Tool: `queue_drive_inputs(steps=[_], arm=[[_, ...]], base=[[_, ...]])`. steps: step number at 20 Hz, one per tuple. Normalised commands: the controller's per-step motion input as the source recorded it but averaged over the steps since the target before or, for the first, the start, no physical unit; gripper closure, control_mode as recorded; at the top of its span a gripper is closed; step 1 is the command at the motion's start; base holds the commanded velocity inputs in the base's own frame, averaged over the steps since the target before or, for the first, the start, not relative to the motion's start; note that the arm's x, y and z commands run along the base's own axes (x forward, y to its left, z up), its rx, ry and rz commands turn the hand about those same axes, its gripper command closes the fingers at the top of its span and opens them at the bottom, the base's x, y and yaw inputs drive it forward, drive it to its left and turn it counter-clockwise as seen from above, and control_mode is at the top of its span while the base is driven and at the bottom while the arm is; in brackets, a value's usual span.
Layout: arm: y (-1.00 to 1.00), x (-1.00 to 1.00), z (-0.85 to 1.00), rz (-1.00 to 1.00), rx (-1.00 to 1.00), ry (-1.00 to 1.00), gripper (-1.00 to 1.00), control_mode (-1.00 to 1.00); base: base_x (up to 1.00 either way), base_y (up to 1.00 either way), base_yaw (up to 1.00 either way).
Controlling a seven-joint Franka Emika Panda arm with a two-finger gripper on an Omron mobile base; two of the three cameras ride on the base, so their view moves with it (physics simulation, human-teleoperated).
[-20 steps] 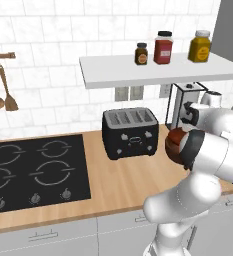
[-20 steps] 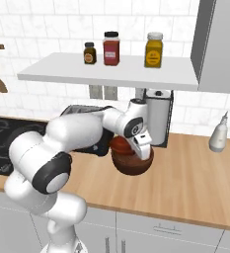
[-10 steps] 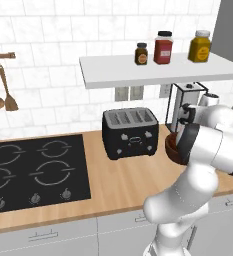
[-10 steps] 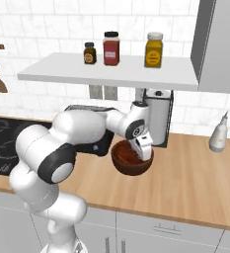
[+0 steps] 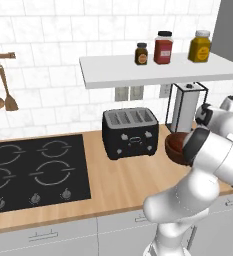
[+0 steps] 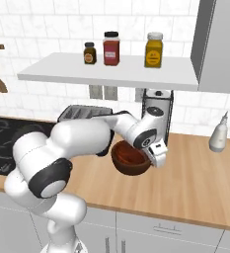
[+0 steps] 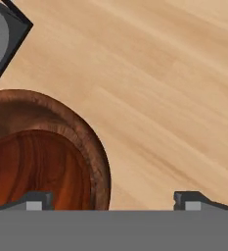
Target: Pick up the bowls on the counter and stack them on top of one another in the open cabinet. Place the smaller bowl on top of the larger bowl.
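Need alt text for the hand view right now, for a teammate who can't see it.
A deep reddish-brown wooden bowl with a thick rim sits lower left on the light-brown wooden counter, one dark fingertip over its inside and the other outside its rim. A black-framed object's corner shows upper left.

Glossy grained wooden larger bowl (image 7: 42, 157), matt pale wood counter (image 7: 159, 88)

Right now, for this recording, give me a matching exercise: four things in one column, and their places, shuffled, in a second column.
Things:
1. larger bowl
2. toaster
3. three jars
4. cooktop

Places:
A. set into the counter, at its left end
B. at the hand, on the counter
C. on the open cabinet
D. standing on the counter, below the shelf's left end

Pairs: 1-B, 2-D, 3-C, 4-A
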Motion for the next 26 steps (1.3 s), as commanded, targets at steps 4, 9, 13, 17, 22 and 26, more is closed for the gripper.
queue_drive_inputs(steps=[4, 9, 13, 17, 22, 26], arm=[[0.0, 0.07, -0.34, 0.05, 0.01, -0.09, -1.0, -1.0], [0.15, 0.21, -0.27, 0.04, 0.0, -0.03, -1.0, -1.0], [0.2, 0.17, -0.48, 0.06, -0.07, 0.0, -1.0, -1.0], [0.0, 0.01, -0.51, 0.04, -0.03, -0.01, 1.0, -1.0], [0.0, -0.01, -0.02, 0.0, 0.0, 0.0, 1.0, -1.0], [0.0, -0.18, 0.23, 0.0, 0.0, -0.05, 1.0, -1.0]], base=[[0.0, 0.0, 0.0], [0.0, 0.0, 0.0], [0.0, 0.0, 0.0], [0.0, 0.0, 0.0], [0.0, 0.0, 0.0], [0.0, 0.0, 0.0]])
